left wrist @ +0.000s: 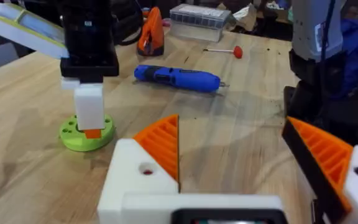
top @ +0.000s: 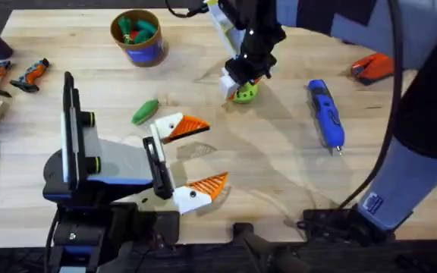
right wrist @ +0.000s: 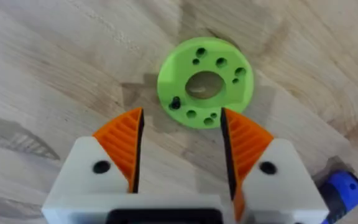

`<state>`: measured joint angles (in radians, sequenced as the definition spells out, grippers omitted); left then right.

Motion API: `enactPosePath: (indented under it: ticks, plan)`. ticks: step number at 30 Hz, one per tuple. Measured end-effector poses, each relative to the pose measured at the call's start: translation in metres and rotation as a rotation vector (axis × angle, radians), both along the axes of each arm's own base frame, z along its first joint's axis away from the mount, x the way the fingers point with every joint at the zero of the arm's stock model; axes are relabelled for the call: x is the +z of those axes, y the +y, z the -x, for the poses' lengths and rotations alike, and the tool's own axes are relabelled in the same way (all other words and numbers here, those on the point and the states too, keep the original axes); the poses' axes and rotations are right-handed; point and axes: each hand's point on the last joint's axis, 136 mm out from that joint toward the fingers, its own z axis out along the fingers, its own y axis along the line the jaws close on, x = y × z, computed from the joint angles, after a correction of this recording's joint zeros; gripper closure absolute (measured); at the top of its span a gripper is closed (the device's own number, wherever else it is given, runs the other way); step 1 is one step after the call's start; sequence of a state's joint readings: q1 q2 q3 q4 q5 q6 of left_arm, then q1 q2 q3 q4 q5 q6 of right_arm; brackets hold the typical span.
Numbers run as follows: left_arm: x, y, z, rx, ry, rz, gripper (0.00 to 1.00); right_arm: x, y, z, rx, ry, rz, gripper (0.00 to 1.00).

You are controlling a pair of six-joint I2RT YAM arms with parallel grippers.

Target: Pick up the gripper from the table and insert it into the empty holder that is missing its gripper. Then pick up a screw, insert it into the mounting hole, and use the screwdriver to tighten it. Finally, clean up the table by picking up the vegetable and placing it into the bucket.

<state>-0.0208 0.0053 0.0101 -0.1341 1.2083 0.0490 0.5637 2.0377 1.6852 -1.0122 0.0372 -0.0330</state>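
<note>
The right claw (top: 240,83) hangs over the lime-green disc (top: 245,93) on the wooden desk (top: 279,159), its white fingers with orange ribbed pads spread apart and pinching nothing. From the right wrist camera the disc (right wrist: 205,83) lies flat just past the two pads (right wrist: 124,146), with a large centre hole and a ring of small holes around it; one small hole holds something dark that may be a screw, too small to be sure.

The left claw (top: 192,163) lies low on the desk, nearer the arm bases than the disc and well apart from it. Its fingers are spread wide and empty; both carry orange ribbed tips, so each white holder here has its gripper fitted.

The vegetable (top: 144,111), small, green and oblong, rests on the desk between the disc and the left arm, just beside the left claw's farther finger. The bucket (top: 137,36), with tan rim and dark blue band, stands beyond the vegetable, away from the disc, and already holds some green and red pieces. The blue screwdriver (top: 325,114) lies flat on the other side of the disc, near it but not touching, its metal bit pointing toward the arm bases. In the left wrist view a thin rod with a red handle (left wrist: 222,51) lies beyond the screwdriver (left wrist: 176,78).
</note>
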Motion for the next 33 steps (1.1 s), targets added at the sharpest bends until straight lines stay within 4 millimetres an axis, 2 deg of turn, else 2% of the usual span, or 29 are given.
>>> enactPosePath:
  ticks: [10, 17, 23, 26, 33]
  plan:
    - [0.0, 0.0, 0.0, 0.0, 0.0, 0.0, 0.015, 0.0, 0.01, 0.001, 0.017, -0.014, -0.01, 0.388]
    - [0.0, 0.0, 0.0, 0.0, 0.0, 0.0, 0.015, -0.012, 0.009, 0.002, 0.009, 0.01, 0.006, 0.446]
    - [0.0, 0.0, 0.0, 0.0, 0.0, 0.0, 0.015, -0.014, 0.009, 0.002, 0.009, 0.014, 0.009, 0.515]
    - [0.0, 0.0, 0.0, 0.0, 0.0, 0.0, 0.015, -0.014, 0.009, 0.002, 0.009, 0.015, 0.009, 0.581]
    - [0.0, 0.0, 0.0, 0.0, 0.0, 0.0, 0.015, -0.014, 0.009, 0.002, 0.006, 0.015, 0.009, 0.635]
